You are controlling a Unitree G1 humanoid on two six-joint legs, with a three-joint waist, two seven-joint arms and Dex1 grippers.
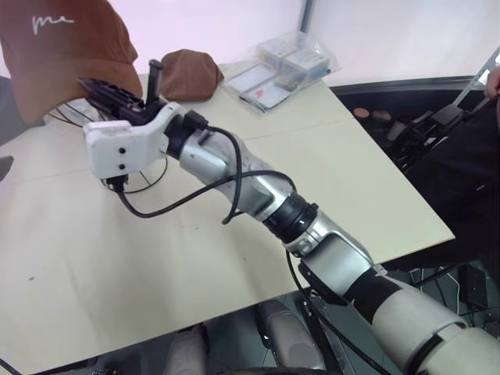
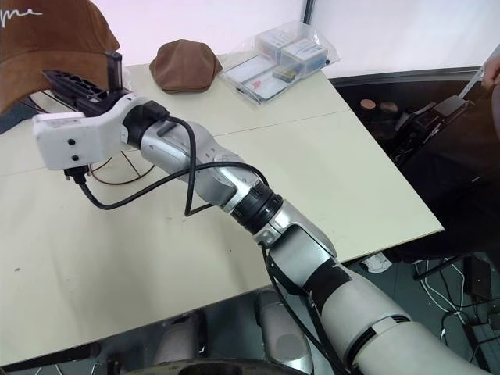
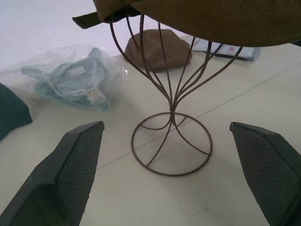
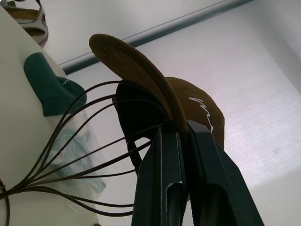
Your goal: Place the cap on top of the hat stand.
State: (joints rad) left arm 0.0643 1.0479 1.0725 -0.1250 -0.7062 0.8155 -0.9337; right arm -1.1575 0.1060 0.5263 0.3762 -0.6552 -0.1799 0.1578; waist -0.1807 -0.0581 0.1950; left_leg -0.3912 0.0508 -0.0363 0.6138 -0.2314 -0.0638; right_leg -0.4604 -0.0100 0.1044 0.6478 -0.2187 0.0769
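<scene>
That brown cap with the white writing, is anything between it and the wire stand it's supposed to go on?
Nothing visible stands in the way. The right gripper is shut on the brim of the cap, and the cap already hangs over the wire cage of the hat stand. The plain brown cap lies apart on the table.
</scene>
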